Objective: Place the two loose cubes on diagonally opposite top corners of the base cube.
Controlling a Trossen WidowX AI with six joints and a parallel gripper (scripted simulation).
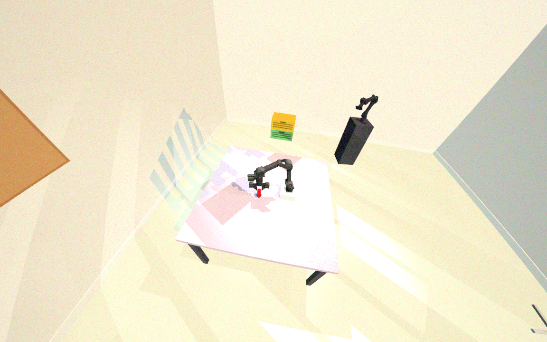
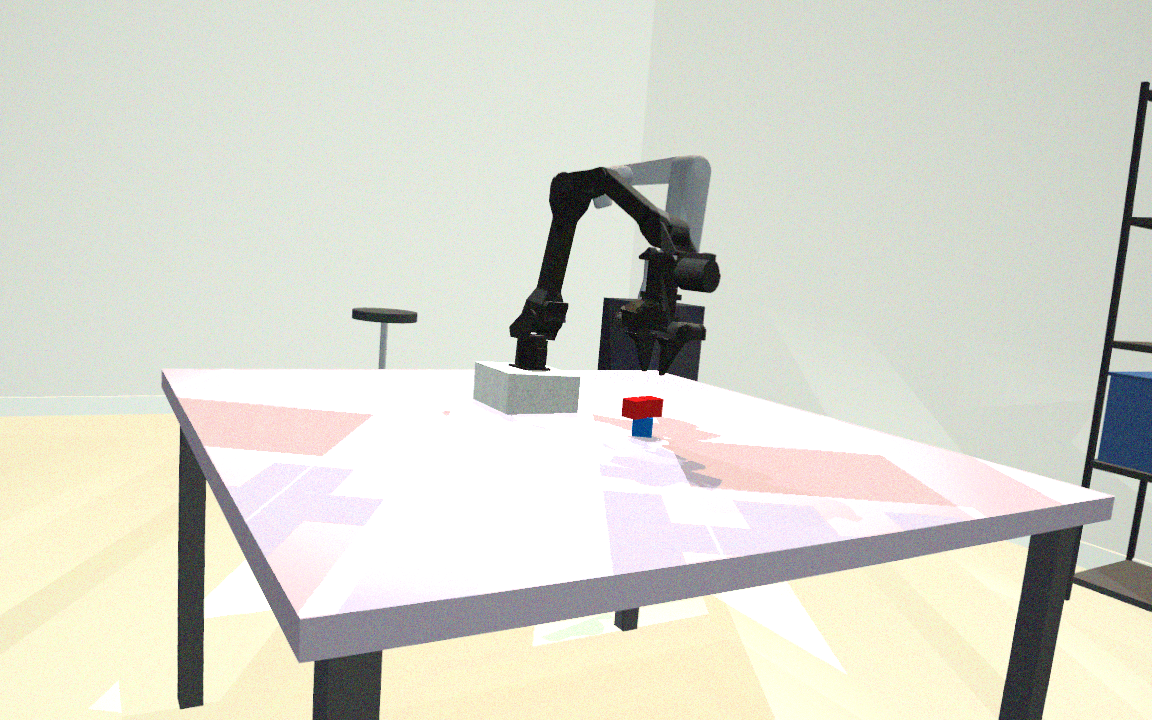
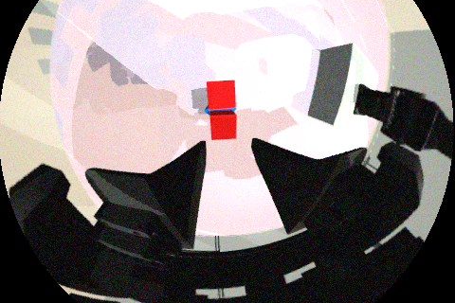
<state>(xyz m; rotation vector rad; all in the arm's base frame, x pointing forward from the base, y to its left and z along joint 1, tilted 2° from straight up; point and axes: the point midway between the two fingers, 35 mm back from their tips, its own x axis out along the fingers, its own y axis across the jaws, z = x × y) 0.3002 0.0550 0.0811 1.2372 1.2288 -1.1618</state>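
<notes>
Two red cubes (image 3: 222,93) (image 3: 223,127) sit side by side on top of the small blue base cube (image 2: 642,428) (image 3: 220,110), with a thin gap between them. In the exterior view they read as one red block (image 2: 642,406), and they also show in the top view (image 1: 258,192). The blue cube stands on the white table (image 2: 473,537) (image 1: 267,238). My gripper (image 2: 654,367) (image 3: 229,144) (image 1: 258,187) hangs a little above the red cubes, fingers pointing down. It is open, with nothing between the fingers.
The arm's grey-white mounting block (image 2: 526,391) (image 3: 332,82) stands on the table just left of the cubes. A stool (image 2: 383,315) and a dark pedestal (image 1: 353,140) stand behind the table, a shelf rack (image 2: 1135,358) at the right, and a yellow-green crate (image 1: 283,126) by the far wall.
</notes>
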